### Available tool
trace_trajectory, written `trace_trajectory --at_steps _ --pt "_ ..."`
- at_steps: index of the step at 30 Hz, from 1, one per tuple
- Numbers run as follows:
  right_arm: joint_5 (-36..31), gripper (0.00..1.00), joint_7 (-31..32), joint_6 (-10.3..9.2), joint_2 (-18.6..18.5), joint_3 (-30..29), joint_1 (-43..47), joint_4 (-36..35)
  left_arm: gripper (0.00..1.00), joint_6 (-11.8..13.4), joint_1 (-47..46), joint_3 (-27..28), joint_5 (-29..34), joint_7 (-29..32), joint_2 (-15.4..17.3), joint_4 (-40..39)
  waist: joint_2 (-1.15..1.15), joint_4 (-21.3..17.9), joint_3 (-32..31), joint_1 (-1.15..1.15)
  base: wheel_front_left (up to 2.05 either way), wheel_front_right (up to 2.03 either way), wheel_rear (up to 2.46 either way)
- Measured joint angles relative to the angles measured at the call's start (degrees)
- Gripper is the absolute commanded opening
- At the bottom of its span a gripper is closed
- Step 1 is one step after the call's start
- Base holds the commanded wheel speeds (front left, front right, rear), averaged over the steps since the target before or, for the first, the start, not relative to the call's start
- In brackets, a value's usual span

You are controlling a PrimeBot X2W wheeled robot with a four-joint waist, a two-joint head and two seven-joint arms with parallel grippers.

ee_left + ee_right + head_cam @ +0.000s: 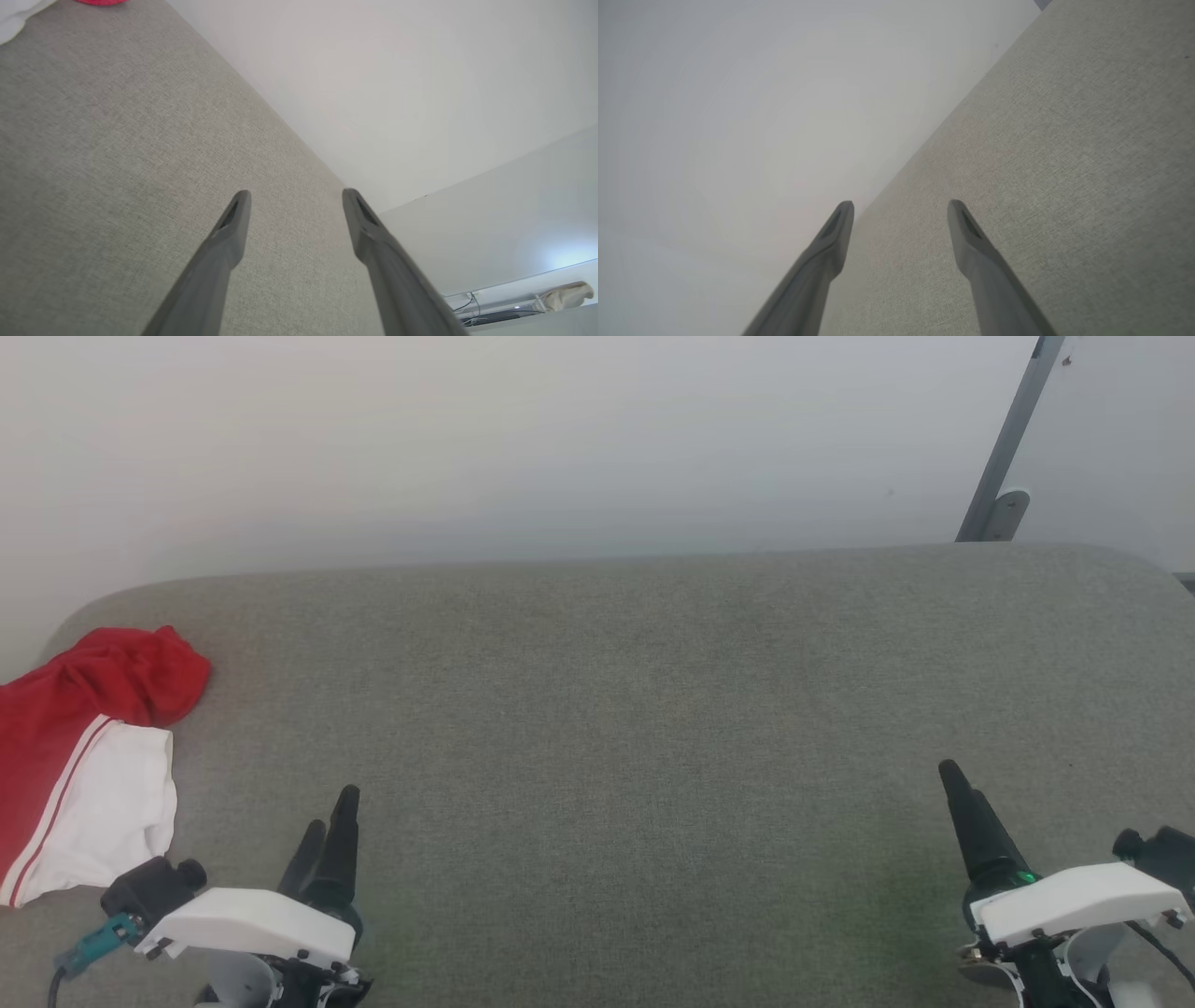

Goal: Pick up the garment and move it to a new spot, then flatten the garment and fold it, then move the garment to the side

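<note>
The left end effector [331, 810] is seen nearest, at the lower left of the head view, above the grey cloth tabletop [653, 709]. Its two dark fingers are pointed away from the robot. In the left wrist view this end effector [296, 192] is shown with its fingers spread wide. Nothing is held between them, and bare grey cloth is seen in the gap.

The right end effector [957, 789] is seen at the lower right of the head view. One finger is lined up behind the other there, so the gap cannot be judged from that view. In the right wrist view the end effector [901, 203] is shown wide open and empty, and its fingers are aimed at the line where the tabletop [1064, 163] meets the wall [738, 116].

The garment [84, 756] is found a little farther off, at the left edge of the tabletop, where it is cut by the side of the head view. It is crumpled. A white panel with red-striped trim is turned toward the robot, and bunched red cloth is heaped beyond it. It lies left of the left end effector and apart from its fingers. In the left wrist view a scrap of the garment [14, 21] is caught in the top left corner.

Farther on, the tabletop is ended by a rounded far edge. A pale wall [513, 448] is seen behind it, and a grey metal strut [1013, 429] is leaned against the wall at the upper right.
</note>
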Motion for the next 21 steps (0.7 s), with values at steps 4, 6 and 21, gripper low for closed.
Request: trace_trajectory --at_steps 4,6,21 --pt "-4.11 1.0 0.34 0.0 -0.05 0.18 -0.02 -0.32 1.0 0.87 -0.07 -0.88 4.55 -0.76 1.37 0.16 0.0 0.02 -0.12 0.0 0.0 0.0 0.0" --pt "-5.91 1.0 0.42 0.0 -0.11 0.25 -0.02 -0.46 1.0 1.12 -0.13 -1.41 6.37 -1.13 1.98 0.32 0.0 0.04 -0.17 0.0 0.0 0.0 0.0" --pt "-16.28 1.0 0.3 0.0 -1.26 0.43 -0.04 -2.18 1.0 1.98 -1.04 -3.04 19.76 -3.82 4.2 0.11 0.0 0.21 -0.43 0.0 0.0 0.0 0.0"
